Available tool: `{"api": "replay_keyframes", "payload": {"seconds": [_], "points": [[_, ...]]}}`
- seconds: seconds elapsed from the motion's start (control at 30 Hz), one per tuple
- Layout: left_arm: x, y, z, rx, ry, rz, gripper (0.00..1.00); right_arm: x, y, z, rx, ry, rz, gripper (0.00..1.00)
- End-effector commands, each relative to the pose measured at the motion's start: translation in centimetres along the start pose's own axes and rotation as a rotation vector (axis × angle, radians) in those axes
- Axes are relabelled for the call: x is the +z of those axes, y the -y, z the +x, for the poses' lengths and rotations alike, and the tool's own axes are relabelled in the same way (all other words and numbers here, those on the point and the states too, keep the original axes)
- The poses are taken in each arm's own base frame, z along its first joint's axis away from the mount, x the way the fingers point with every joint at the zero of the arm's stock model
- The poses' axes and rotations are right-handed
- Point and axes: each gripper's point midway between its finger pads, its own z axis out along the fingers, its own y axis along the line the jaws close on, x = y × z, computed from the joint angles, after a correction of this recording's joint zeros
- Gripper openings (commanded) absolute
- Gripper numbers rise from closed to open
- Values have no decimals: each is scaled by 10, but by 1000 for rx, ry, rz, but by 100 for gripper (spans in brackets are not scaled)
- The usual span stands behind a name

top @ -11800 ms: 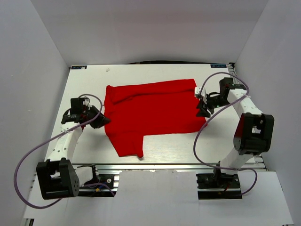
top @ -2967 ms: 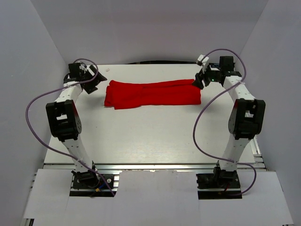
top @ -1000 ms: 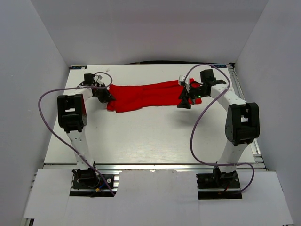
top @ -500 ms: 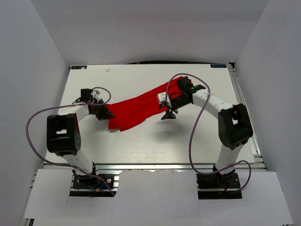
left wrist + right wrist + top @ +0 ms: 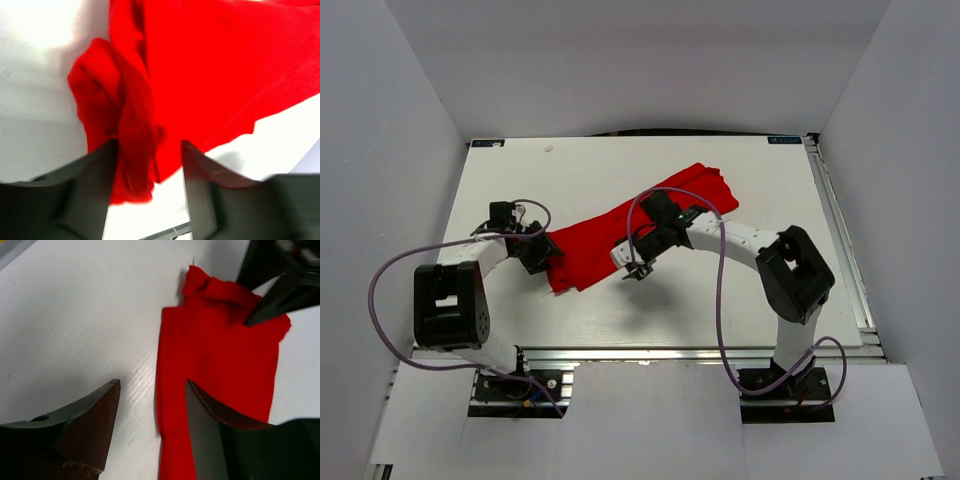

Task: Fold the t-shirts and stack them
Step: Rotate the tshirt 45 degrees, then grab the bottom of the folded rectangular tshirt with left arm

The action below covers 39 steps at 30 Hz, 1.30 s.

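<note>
White desk (image 5: 620,310): t-shirt (image 5: 650,215) now slants from far-right toward near-left. Right gripper (image 5: 638,262) swept leftward, jaws apart; left gripper (image 5: 542,255) opens around the bunched end. Crosswise fold underway.

Bright even overhead light; soft shadows under arms on tabletop (image 5: 720,300); white glare washes left wrist view; wrist views blurred near dark foreground fingers (image 5: 90,200)

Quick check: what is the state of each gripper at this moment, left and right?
Left gripper: opening around a bunched end of the red t-shirt.
Right gripper: fingers apart with bare table between them, holding nothing visible.
</note>
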Motion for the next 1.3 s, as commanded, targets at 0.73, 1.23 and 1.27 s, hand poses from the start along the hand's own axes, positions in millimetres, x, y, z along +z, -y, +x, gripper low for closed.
{"api": "replay_keyframes", "payload": {"seconds": [0.73,1.23,1.27], "points": [[-131,34,-34,24,420,-3,70,55,18,62,-1,-142,25,49],[-131,30,-27,12,409,-3,70,57,9,74,10,-177,-11,24],[-130,29,-27,11,410,-6,70,56,9,73,2,-176,-12,23]]}}
